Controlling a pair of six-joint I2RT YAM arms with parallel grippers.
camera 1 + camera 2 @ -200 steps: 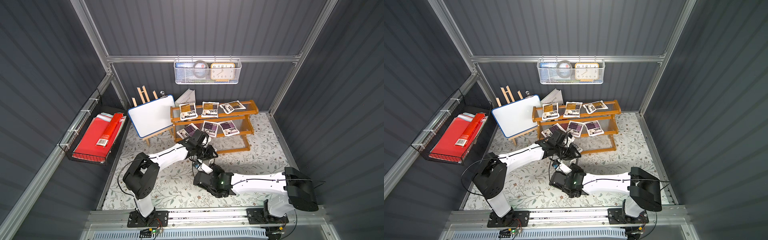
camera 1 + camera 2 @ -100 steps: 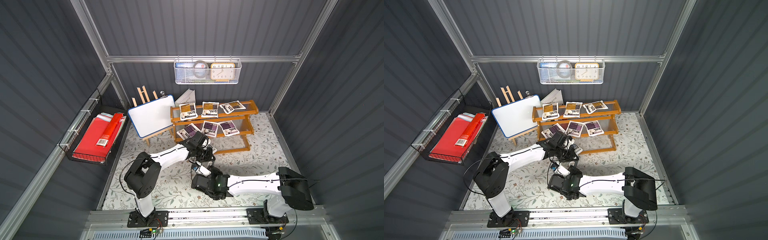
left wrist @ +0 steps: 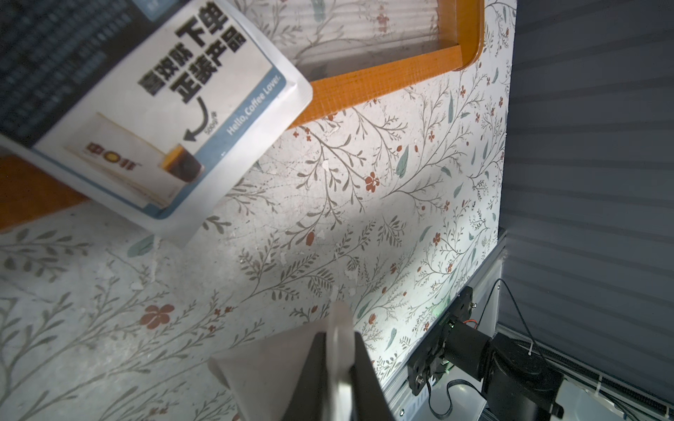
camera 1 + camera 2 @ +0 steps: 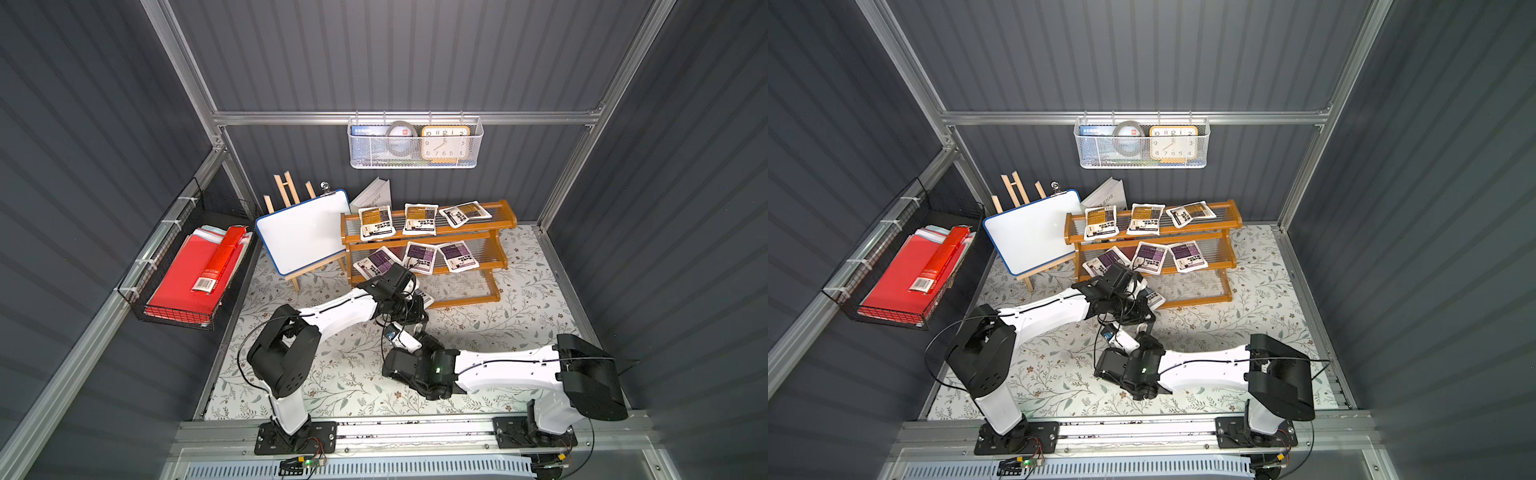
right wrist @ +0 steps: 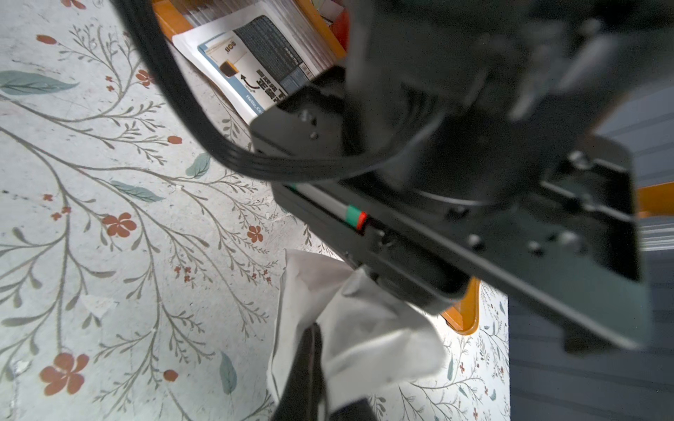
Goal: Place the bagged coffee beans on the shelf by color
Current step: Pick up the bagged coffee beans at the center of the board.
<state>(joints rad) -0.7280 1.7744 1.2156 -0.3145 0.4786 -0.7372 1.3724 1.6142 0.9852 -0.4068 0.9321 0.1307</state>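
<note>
Both claws grip the same white pouch [image 5: 364,328] above the flowered surface [image 4: 478,332], just in front of the shelf [image 4: 465,301]. The left claw [image 3: 336,350] is closed on a thin edge seam of the pouch. The right claw [image 5: 317,371] is closed on another part, so the pouch hangs crumpled between the two. Only its plain back shows — the label colour I cannot tell.

On the shelf, the top tier carries three orange-brown bags [image 4: 420,218] and the middle tier three purple bags [image 4: 419,257]. One grey-blue bag [image 3: 164,109] lies at the lowest tier, with a corner over the front rail.

I judge this to be a hand-over between the arms. To do it well, one claw should let go only when the other has a firm bite on the seam, not on loose film, because the beans inside will shift and pull. Then the pouch should go flat and label up, deep on the free ribbed part of the lowest tier. It should lie beside the grey-blue bag and not on it — if its front proves grey-blue.
</note>
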